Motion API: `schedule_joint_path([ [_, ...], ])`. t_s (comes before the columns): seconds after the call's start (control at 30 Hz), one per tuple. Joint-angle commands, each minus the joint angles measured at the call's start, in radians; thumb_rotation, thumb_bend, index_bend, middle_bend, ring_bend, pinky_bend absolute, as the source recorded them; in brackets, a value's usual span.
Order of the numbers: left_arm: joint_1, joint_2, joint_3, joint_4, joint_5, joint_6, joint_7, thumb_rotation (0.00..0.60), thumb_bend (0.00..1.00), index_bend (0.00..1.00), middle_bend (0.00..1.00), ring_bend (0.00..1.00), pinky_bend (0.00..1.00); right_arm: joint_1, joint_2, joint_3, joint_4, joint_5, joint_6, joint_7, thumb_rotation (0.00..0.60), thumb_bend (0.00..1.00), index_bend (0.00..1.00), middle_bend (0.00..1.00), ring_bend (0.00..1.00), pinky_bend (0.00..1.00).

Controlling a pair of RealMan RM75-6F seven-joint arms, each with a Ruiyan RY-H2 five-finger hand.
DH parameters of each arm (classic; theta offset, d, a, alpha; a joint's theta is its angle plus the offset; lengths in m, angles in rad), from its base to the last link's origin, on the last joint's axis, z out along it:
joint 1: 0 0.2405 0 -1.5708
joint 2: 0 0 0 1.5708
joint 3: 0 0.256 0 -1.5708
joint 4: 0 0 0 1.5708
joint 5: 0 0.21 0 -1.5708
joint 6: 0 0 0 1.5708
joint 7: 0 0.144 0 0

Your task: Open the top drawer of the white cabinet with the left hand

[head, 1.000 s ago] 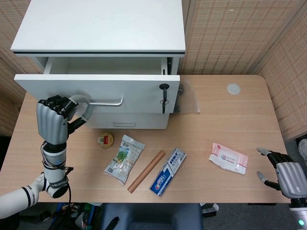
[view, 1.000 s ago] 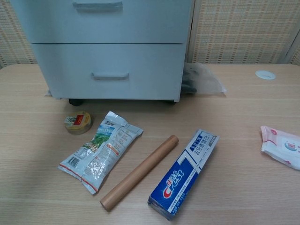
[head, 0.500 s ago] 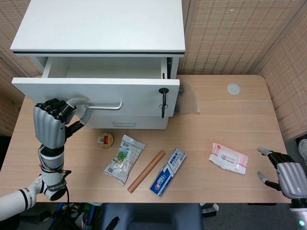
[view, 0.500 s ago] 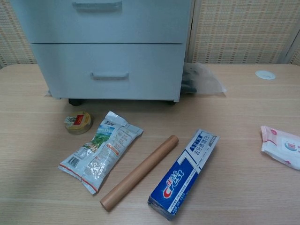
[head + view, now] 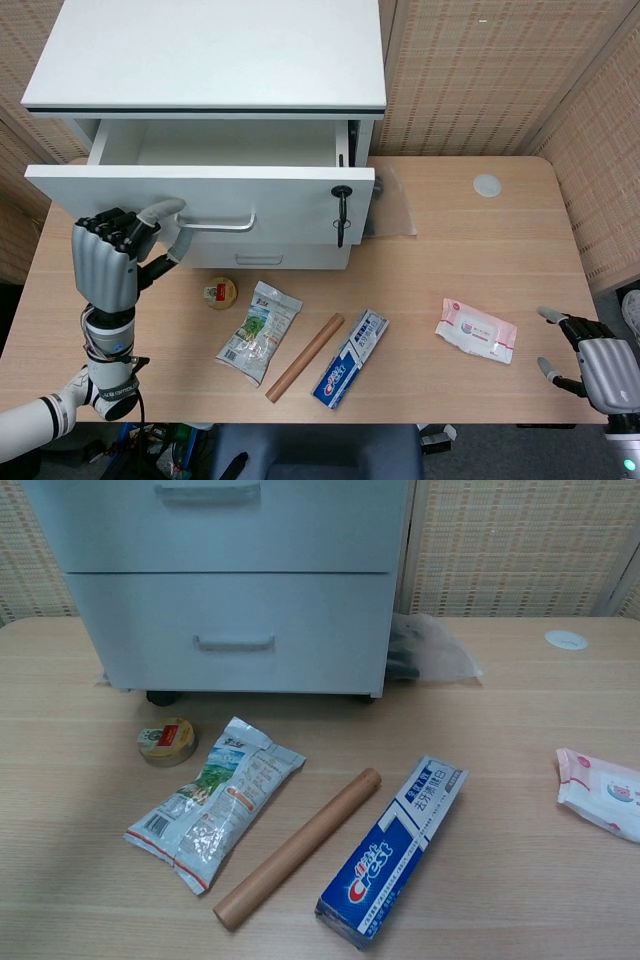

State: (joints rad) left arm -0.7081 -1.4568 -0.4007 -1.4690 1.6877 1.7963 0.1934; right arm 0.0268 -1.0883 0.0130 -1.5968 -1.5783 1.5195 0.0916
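A: Where's the top drawer (image 5: 200, 185) of the white cabinet (image 5: 210, 55)?

B: Standing well out from the cabinet body, its front overhanging the desk (image 5: 480, 260).

A: And the left hand (image 5: 105, 262)?

B: At the left end of the metal handle (image 5: 215, 222), fingers (image 5: 118, 226) curled in; whether they hook the bar, I cannot tell. The right hand (image 5: 598, 370) idles with fingers apart, holding nothing.

A: How will it handle?

B: Likely stiff and light on its runners. The rigid bar is the place to pull; the key (image 5: 342, 205) isn't.
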Motion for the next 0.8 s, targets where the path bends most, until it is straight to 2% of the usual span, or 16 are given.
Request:
schedule_joint_path([
  [0.03, 0.002, -0.001, 0.001, 0.001, 0.002, 0.001, 0.001, 0.600, 0.13, 0.39, 1.00, 0.97, 1.00, 0.000, 0.000, 0.000, 0.000, 0.000, 0.000, 0.000, 0.600, 0.22, 0.23, 0.32, 0.31, 0.31],
  [0.4, 0.006, -0.005, 0.000, 0.004, 0.012, 0.004, 0.001, 0.600, 0.09, 0.31, 1.00, 0.97, 1.00, -0.001, 0.001, 0.000, -0.003, 0.000, 0.001, -0.004, 0.600, 0.22, 0.23, 0.32, 0.31, 0.31],
  [0.8, 0.005, -0.011, 0.001, 0.010, 0.021, 0.001, 0.008, 0.600, 0.09, 0.26, 1.00, 0.97, 1.00, 0.000, 0.000, 0.001, -0.002, 0.002, 0.000, -0.002, 0.600, 0.22, 0.23, 0.32, 0.31, 0.31],
])
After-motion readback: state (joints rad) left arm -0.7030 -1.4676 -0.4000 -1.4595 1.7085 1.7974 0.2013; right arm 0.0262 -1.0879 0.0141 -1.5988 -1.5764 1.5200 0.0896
